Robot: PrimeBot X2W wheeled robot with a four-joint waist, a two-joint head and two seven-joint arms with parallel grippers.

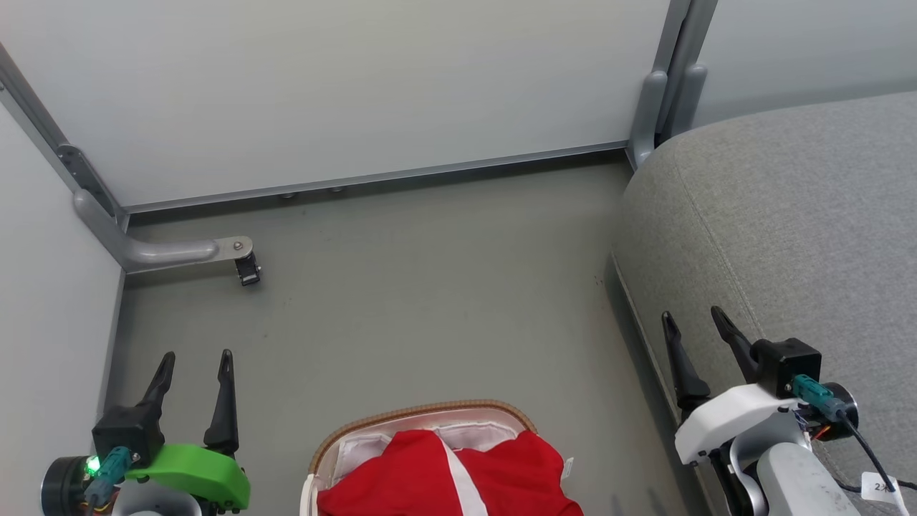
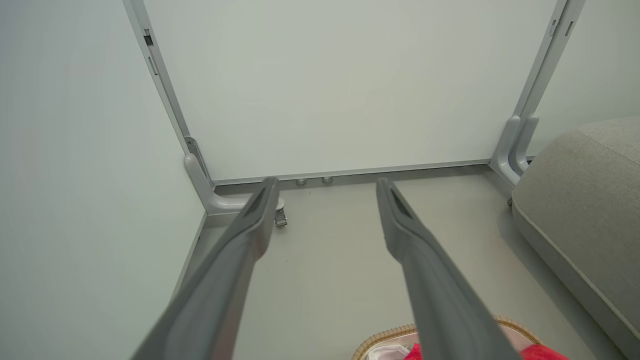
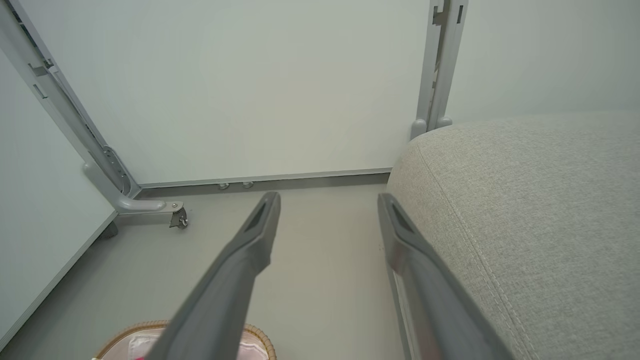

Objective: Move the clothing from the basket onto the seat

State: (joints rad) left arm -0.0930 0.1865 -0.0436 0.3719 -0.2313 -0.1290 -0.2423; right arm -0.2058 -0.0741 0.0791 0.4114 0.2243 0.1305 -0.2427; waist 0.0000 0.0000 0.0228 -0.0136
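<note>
Red clothing point(image 1: 458, 473) with a white stripe lies bunched in the basket point(image 1: 423, 413), whose tan woven rim and white lining show at the bottom middle of the head view. The basket's rim point(image 2: 385, 334) and a bit of the red clothing point(image 2: 542, 353) also show low in the left wrist view. The grey sofa seat point(image 1: 795, 229) fills the right side. My left gripper point(image 1: 198, 364) stands open at the lower left, apart from the basket, holding nothing. My right gripper point(image 1: 695, 321) is open beside the seat's left edge, also holding nothing.
White partition panels point(image 1: 344, 86) with grey metal frames close off the back and left. A metal foot with a small caster point(image 1: 247, 269) juts onto the grey floor point(image 1: 430, 301) at the left. A grey upright post point(image 1: 670, 79) stands behind the sofa's corner.
</note>
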